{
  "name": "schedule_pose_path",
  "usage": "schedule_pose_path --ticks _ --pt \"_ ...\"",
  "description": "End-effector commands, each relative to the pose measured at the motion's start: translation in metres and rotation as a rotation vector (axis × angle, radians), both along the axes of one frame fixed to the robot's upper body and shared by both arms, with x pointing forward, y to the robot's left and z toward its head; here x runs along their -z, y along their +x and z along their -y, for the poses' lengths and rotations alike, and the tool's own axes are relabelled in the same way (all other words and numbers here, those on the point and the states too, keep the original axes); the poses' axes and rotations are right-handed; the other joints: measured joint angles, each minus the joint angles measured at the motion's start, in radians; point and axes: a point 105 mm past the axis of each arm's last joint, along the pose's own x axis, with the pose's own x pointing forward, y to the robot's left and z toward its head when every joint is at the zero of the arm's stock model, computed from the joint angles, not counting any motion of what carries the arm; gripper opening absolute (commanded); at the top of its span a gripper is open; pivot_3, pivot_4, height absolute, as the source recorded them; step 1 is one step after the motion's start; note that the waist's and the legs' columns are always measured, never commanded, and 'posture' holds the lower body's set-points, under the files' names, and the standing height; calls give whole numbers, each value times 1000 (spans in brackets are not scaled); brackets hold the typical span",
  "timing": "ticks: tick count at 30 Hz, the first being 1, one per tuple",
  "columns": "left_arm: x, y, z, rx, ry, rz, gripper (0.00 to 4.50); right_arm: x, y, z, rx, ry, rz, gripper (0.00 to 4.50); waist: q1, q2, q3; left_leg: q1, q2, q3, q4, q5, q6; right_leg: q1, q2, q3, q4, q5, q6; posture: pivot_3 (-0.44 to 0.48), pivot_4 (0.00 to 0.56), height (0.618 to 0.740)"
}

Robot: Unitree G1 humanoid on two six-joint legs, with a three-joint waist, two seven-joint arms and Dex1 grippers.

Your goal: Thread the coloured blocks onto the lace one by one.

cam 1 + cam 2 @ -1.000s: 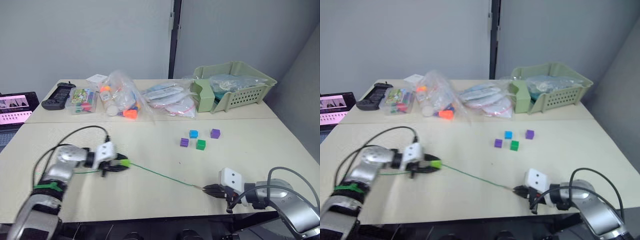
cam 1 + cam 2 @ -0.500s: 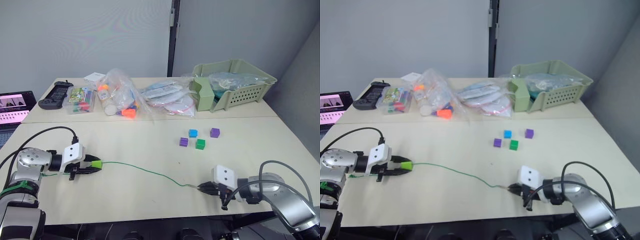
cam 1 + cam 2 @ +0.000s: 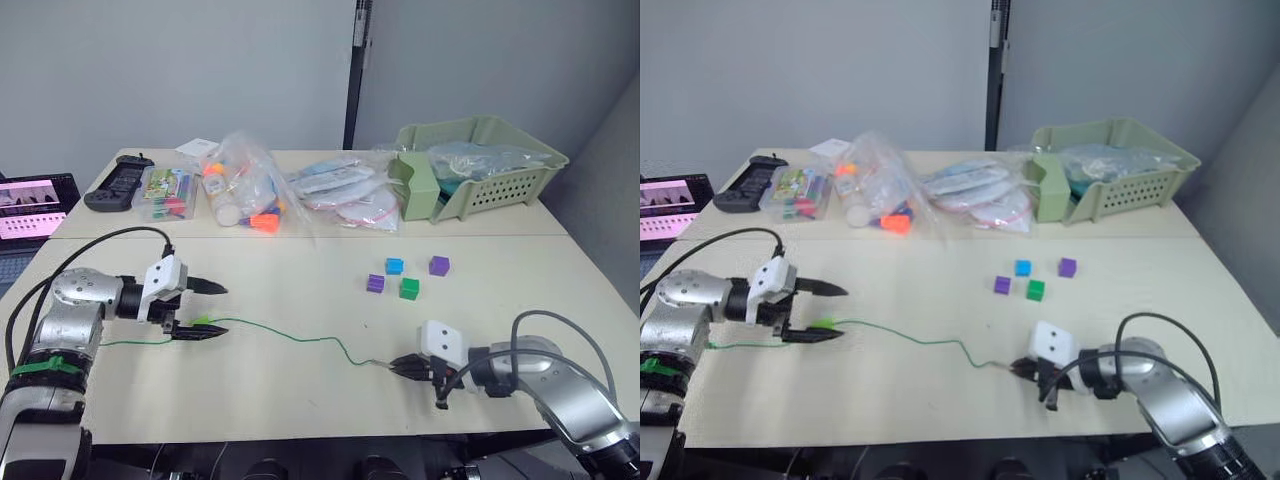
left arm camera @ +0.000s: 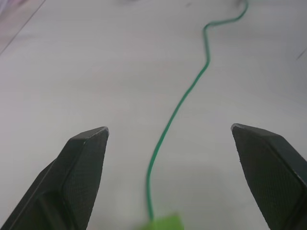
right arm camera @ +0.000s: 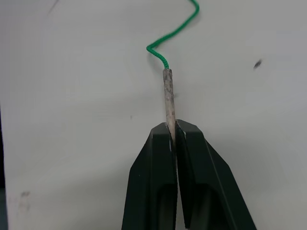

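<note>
- Left end effector (image 3: 205, 310) sits low over the bench (image 3: 300, 400) at the near left, fingers spread wide, gripping nothing.
- Lime green block (image 3: 203, 321) lies between those spread fingers, already strung on the lace (image 3: 290, 335); in the left wrist view the cord runs out of the block and away across the bench top.
- A stretch of lace also trails from the block back toward the left arm; whether a knot sits at that end is too small to make out.
- Lace wanders in loose bends across the near bench to the right end effector (image 3: 397, 365).
- Right end effector is clenched on the pale stiff tip (image 5: 167, 96) of the lace, fingers pressed together with the tip sticking out ahead of them.
- Four loose blocks cluster right of centre, well apart from both arms: blue block (image 3: 394, 266), purple block (image 3: 438, 265), second purple block (image 3: 375, 283), dark green block (image 3: 408, 289).
- Far side of the bench: green basket (image 3: 480, 175) and clear plastic bags (image 3: 245, 190).
</note>
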Motion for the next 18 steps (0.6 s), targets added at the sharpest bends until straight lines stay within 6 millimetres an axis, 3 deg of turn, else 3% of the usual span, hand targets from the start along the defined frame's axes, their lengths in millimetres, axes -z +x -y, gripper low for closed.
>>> schedule_pose_path --ticks 1,4,9,13,18 --pt "1 -20 46 120 -69 -42 4320 -12 2 -20 -16 8 29 0 0 0 0 0 0 0 -1 0 0 0 0 0 0 0 0 0 150 740" --pt "15 -32 82 177 -110 -53 4320 -15 11 -35 -13 11 40 0 1 1 0 0 0 -1 -1 0 0 0 1 0 0 0 0 0 150 740" --pt "36 -27 126 190 -129 5 4320 -17 20 -54 -34 1 65 0 15 0 1 -1 -2 -1 1 0 0 0 1 0 -1 0 0 0 150 740" --pt "42 -20 141 167 -154 4 4320 -17 21 -59 -60 -21 81 0 23 0 1 -1 -3 -1 2 0 0 0 0 0 0 0 0 0 150 740" --pt "46 -16 142 156 -158 -8 4320 -17 19 -55 -72 -45 87 0 22 1 1 -1 -4 -2 1 0 0 0 0 -1 0 0 0 0 150 740"
